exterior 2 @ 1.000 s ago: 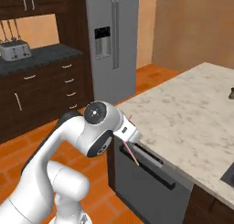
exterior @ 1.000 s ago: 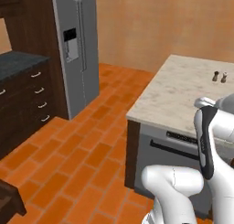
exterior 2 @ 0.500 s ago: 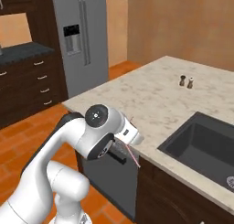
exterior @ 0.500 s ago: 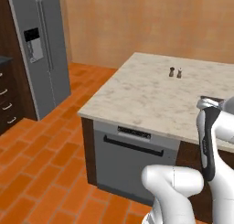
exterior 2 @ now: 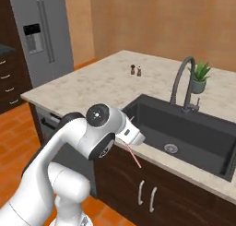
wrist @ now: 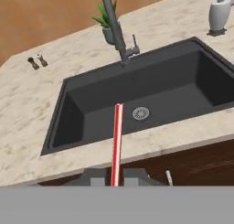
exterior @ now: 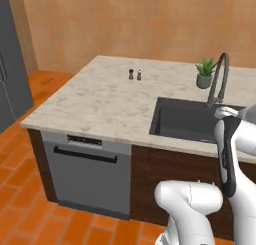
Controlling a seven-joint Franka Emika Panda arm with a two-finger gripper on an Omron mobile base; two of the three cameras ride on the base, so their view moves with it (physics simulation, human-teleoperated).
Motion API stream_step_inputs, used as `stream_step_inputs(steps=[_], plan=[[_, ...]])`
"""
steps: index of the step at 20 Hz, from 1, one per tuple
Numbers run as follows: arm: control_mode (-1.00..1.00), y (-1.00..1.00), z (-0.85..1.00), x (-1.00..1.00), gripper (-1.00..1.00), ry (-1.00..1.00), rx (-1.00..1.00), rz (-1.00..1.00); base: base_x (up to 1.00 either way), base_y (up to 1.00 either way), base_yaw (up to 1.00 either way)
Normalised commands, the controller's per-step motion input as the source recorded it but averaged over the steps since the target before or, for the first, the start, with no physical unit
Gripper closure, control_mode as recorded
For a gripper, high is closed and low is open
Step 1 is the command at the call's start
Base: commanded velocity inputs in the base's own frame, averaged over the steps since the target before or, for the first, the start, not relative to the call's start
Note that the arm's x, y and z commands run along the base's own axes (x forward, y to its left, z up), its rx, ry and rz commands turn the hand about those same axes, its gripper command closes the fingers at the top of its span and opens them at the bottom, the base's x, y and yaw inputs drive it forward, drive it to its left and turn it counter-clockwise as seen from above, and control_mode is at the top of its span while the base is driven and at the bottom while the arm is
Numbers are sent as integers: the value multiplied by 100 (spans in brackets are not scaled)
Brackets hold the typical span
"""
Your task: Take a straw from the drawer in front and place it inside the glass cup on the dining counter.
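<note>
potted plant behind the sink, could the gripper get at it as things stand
Probably not yet: the gripper is shut on the straw, and the sink and faucet lie between it and the potted plant.

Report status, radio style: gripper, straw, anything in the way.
Gripper shut on straw. Straw points out over the dark sink, above the dining counter. Faucet and potted plant ahead.

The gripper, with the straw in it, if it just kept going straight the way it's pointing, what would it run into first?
Probably the sink. In the hand view the gripper, shut on the straw, aims across the dining counter's near edge into the dark basin, towards the drain. Depth is unclear; the straw tip would touch first.
</note>
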Motion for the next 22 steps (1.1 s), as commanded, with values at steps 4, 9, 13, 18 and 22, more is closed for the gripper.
stream_step_inputs(steps=[4, 9, 13, 18, 22], plan=[[100, 0, 0, 0, 100, 0, 0, 0, -22, -85, -27], [100, 0, 0, 0, 100, 0, 0, 0, -23, -88, -27], [100, 0, 0, 0, 100, 0, 0, 0, -21, -95, -25], [100, 0, 0, 0, 100, 0, 0, 0, -17, -100, -22], [100, 0, 0, 0, 100, 0, 0, 0, -13, -100, -15]])
